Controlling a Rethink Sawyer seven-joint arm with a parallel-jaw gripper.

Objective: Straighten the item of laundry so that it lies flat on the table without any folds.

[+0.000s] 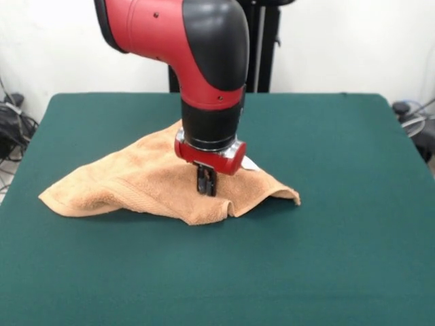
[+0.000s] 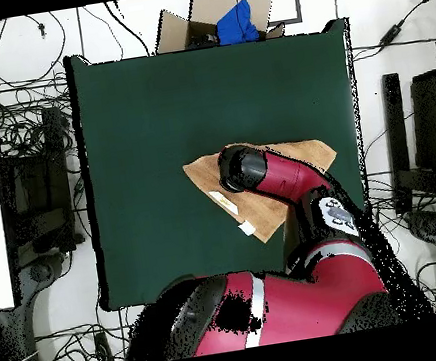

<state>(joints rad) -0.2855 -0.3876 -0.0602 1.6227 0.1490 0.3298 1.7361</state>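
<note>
No text, brand, number or sign can be read in either view. The towel carries small white tags on one edge, and the arm bears a pale round badge, but neither shows legible marks.

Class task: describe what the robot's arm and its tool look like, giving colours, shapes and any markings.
The arm is thick and rounded, glossy red with black joint sections. A red collar with a silver rim rings the wrist. The tool is small, black and narrow. From overhead, a grey-white round patch marks the arm.
</note>
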